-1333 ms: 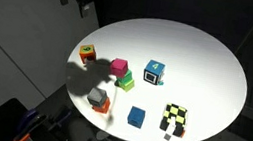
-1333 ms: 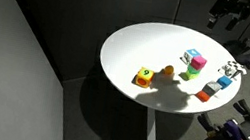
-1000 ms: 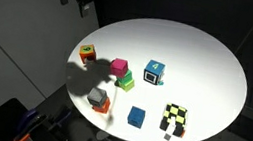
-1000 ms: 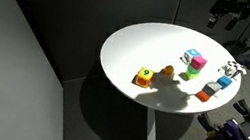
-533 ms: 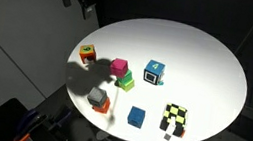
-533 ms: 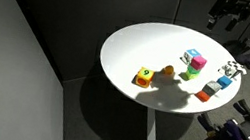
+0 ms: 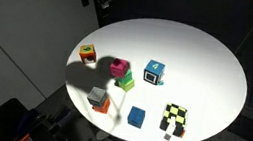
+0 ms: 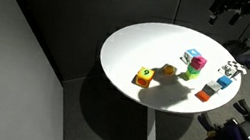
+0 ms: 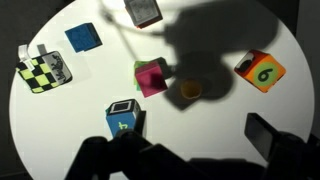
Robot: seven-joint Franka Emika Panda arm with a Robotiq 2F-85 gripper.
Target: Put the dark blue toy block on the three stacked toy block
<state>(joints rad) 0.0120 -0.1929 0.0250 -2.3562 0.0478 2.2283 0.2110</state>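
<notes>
The dark blue toy block (image 7: 137,116) lies on the round white table (image 7: 199,61) near its front edge; it also shows in the wrist view (image 9: 82,37) and in an exterior view (image 8: 222,82). The stacked toy blocks (image 7: 119,72), magenta on top with bright green below, stand near the table's middle (image 9: 150,75), (image 8: 193,59). My gripper (image 7: 96,0) hangs high above the table's far left edge, well away from both. In the wrist view its fingers (image 9: 190,150) are spread wide with nothing between them. It shows at the top right in an exterior view (image 8: 228,10).
A light blue "4" block (image 7: 153,73) sits beside the stack. An orange block (image 7: 88,53), a grey-and-orange block (image 7: 98,99) and a black-and-yellow checkered block (image 7: 174,118) lie around it. A small orange round piece (image 9: 190,90) lies between the stack and the orange block.
My gripper has shifted to the right above the table's far edge, and its shadow on the table has moved with it. The blocks have not moved.
</notes>
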